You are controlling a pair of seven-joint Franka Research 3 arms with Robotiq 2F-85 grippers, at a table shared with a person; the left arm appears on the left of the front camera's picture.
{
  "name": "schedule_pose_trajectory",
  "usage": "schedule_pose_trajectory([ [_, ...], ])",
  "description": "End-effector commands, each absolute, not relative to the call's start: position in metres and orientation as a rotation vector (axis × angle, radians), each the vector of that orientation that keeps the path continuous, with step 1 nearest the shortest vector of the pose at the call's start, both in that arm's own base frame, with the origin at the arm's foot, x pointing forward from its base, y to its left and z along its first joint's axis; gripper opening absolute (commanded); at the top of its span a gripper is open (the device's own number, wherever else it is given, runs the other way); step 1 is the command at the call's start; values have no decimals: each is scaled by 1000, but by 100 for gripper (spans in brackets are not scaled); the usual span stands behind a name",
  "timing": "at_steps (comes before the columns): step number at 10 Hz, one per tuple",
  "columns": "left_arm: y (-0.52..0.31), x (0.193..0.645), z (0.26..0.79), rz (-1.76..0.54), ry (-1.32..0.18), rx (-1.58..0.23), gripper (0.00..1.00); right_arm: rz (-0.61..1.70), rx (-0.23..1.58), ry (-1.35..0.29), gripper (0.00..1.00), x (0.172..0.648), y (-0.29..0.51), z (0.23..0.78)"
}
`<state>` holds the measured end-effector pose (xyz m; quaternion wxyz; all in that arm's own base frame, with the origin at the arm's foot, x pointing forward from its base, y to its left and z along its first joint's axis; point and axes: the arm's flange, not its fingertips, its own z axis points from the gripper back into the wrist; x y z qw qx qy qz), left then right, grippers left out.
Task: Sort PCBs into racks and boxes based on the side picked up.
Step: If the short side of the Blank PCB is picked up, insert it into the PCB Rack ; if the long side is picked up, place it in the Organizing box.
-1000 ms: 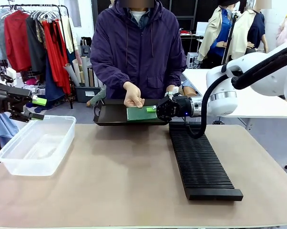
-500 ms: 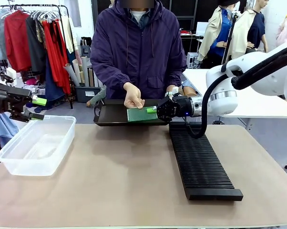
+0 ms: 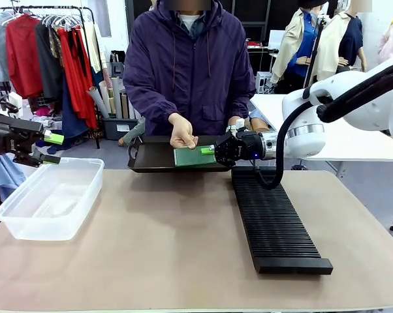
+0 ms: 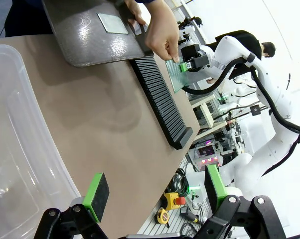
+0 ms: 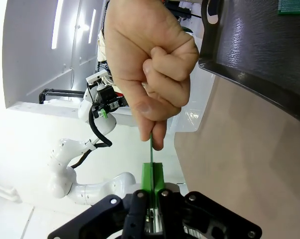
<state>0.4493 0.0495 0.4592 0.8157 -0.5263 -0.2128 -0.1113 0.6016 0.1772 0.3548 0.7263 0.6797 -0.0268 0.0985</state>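
Green PCB (image 3: pixel 191 157) edgewise in right tool (image 3: pixel 207 150)

The front view was bright and even, lit softly from above. The rack (image 3: pixel 275 222) and the tub (image 3: pixel 49 202) threw only faint, short shadows on the table (image 3: pixel 170 248), and the PCB (image 3: pixel 191 156) read crisp green. In the left wrist view, glare streaked the dark tray (image 4: pixel 90 35) at 11 o'clock, and straight edges bowed toward the frame's rim. The right wrist view blew out to white from 7 to 10 o'clock, strip lights (image 5: pixel 58 25) glowed at 11, and the close hand (image 5: pixel 150 64) looked slightly soft.
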Motion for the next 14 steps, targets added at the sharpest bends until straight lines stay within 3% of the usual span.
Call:
schedule_pose_trajectory([
  [1,50,449,460,-236,-456,-1121,100,212,1510,-65,0,601,179,355],
  [14,50,449,460,-236,-456,-1121,100,212,1510,-65,0,601,179,355],
])
